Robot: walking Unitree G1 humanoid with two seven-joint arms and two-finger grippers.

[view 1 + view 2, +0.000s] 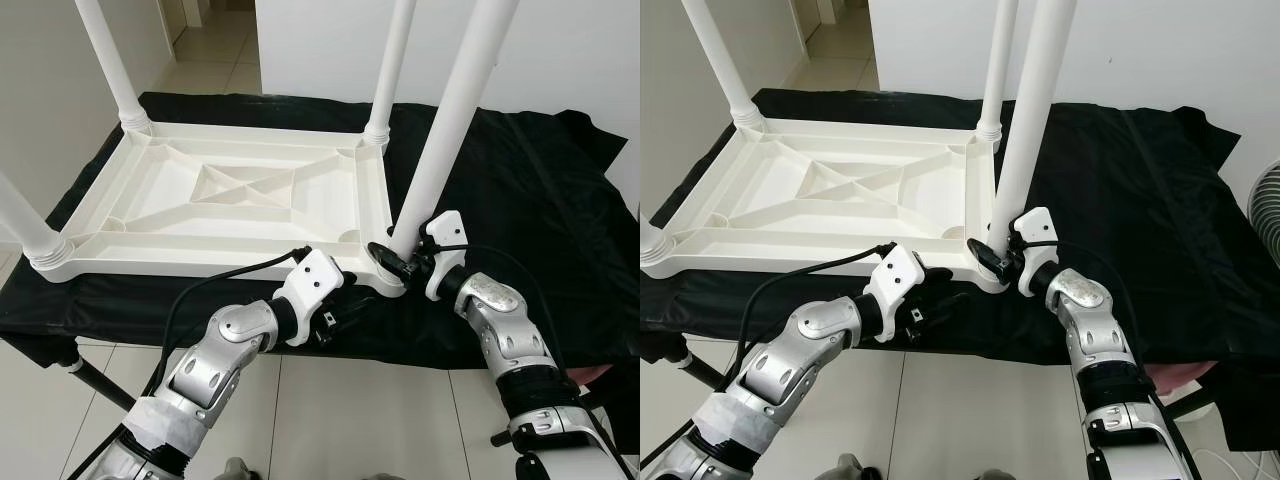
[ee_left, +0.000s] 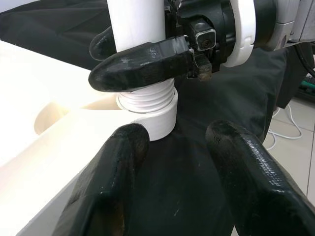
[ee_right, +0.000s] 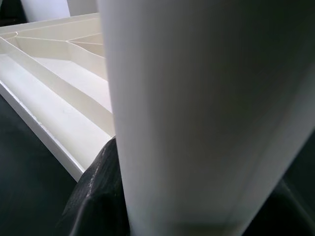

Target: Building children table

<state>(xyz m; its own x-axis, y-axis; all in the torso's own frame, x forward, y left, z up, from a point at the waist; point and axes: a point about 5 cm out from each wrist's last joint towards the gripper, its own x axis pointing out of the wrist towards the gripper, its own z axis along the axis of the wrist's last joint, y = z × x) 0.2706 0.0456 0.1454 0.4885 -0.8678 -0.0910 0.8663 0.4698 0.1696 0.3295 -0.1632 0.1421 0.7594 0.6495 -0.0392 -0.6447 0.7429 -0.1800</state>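
A white plastic table top [image 1: 200, 262] lies upside down on a black cloth [image 1: 530, 200]. Legs stand in its far left [image 1: 105, 55], far right [image 1: 390, 70] and near left [image 1: 20, 215] corners. At the near right corner my right gripper [image 1: 395, 255] is shut on the fourth leg [image 1: 450, 130] low down, just above its threaded end [image 2: 147, 101]. This leg stands upright in its socket [image 2: 160, 123], with threads showing. My left gripper [image 1: 335, 320] hangs open just in front of that corner, over the cloth's front edge, with nothing between its fingers [image 2: 113, 187].
The cloth drapes over the support's front edge above a tiled floor [image 1: 350, 420]. A white wall rises behind. A fan [image 1: 1265, 215] stands at the far right. A black cable [image 1: 200, 290] runs along my left arm.
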